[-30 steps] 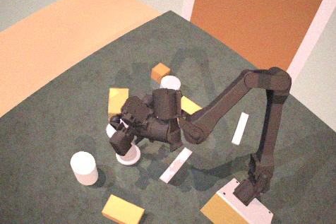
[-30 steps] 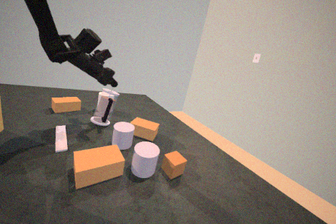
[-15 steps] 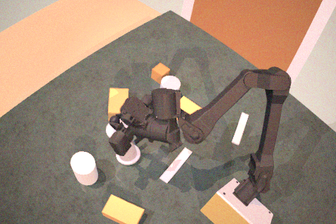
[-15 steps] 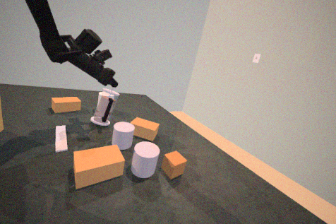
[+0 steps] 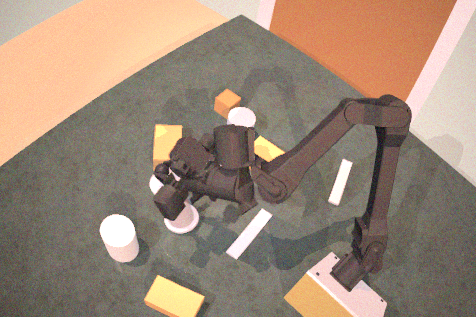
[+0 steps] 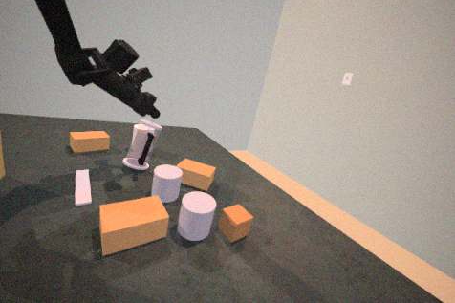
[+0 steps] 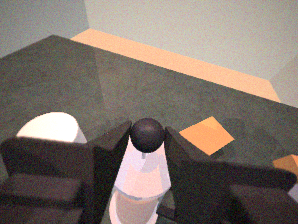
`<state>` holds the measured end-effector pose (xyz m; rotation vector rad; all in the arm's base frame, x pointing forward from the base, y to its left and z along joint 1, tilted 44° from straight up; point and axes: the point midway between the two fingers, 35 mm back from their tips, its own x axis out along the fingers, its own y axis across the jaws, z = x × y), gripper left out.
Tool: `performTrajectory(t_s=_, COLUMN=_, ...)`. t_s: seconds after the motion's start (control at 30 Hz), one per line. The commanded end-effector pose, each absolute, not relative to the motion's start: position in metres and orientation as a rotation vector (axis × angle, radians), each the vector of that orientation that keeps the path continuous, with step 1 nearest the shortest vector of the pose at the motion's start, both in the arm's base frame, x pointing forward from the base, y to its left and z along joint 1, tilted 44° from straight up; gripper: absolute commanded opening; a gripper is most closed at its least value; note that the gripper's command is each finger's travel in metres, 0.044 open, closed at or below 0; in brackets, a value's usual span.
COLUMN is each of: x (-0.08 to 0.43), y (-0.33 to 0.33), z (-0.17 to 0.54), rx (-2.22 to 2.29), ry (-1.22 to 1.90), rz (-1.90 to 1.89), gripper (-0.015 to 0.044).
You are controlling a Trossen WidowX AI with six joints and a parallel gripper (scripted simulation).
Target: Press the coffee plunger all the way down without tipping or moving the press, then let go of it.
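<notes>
The coffee press (image 5: pixel 185 216) (image 6: pixel 142 146) (image 7: pixel 135 206) has a clear body, a white base ring and lid, and a black handle (image 6: pixel 147 148). It looks tilted in the top and exterior views, leaning away from the arm; whether its base touches the table cannot be told. My gripper (image 6: pixel 154 112) (image 7: pixel 147 136) is shut on the round black plunger knob (image 7: pixel 147 134), one finger on each side. Only a short piece of rod (image 7: pixel 144 155) shows between the knob and lid (image 7: pixel 142 172). In the top view my gripper hides part of the press.
White cylinders (image 5: pixel 119 239) (image 6: pixel 166 183) (image 6: pixel 196 216) (image 7: pixel 52 127) and several orange blocks (image 5: pixel 175 296) (image 6: pixel 134 225) (image 6: pixel 196 174) (image 7: pixel 207 135) stand around the press. White flat bars (image 5: pixel 249 234) (image 5: pixel 340 182) lie on the arm's side of the dark table (image 5: pixel 125 109).
</notes>
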<state>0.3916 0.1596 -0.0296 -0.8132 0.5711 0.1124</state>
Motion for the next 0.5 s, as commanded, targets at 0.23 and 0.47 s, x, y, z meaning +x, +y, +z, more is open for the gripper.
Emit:
performTrajectory(t_s=0.23, x=0.3919, y=0.1543, z=-0.0353, rx=-0.825, ry=0.591, rz=0.105, gripper=0.0125)
performTrajectory(t_s=0.47, x=0.3926, y=0.1545, z=-0.0355, rx=-0.825, ry=0.591, rz=0.105, gripper=0.0125)
